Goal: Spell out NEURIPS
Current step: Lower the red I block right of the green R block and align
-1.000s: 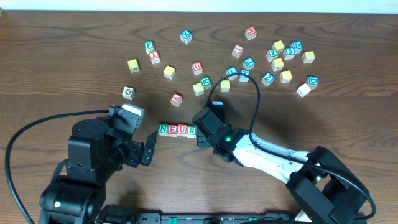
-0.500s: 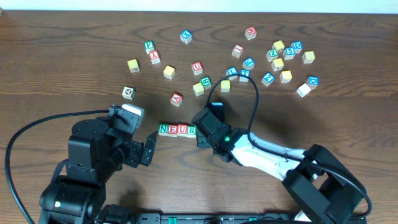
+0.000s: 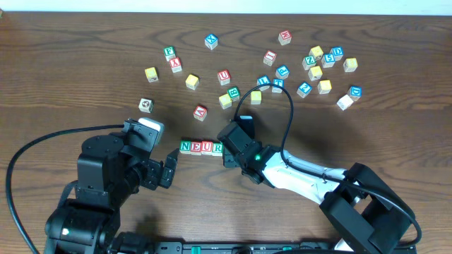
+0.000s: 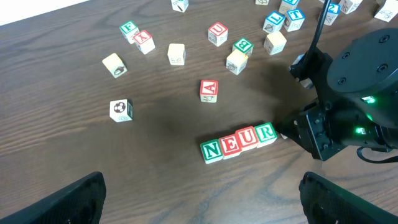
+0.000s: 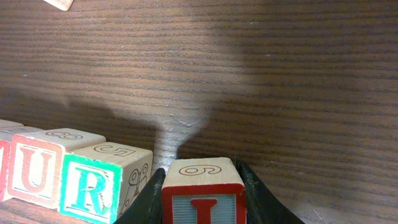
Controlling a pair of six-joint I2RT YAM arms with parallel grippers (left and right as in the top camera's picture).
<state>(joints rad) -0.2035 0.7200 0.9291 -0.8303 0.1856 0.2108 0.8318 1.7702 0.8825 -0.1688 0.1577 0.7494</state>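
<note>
The table (image 3: 70, 56) is dark brown wood with a fine grain. In the near row, the N cube (image 4: 211, 150) and R cube (image 4: 265, 132) carry green letters on white, and the E cube (image 4: 231, 145) and U cube (image 4: 248, 138) carry red ones. The I cube (image 5: 202, 199) has a red letter in a red frame, and its top is pale bare wood. Farther off, the A cube (image 4: 209, 90) is red. To its left, the white cube (image 4: 120, 110) bears a black figure.

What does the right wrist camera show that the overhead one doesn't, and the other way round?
Right wrist only: the red I cube clamped in the right gripper, beside the R cube. Overhead only: the N cube, the open left gripper, and loose cubes scattered beyond. Both: the U cube and R cube on the wooden table.
</note>
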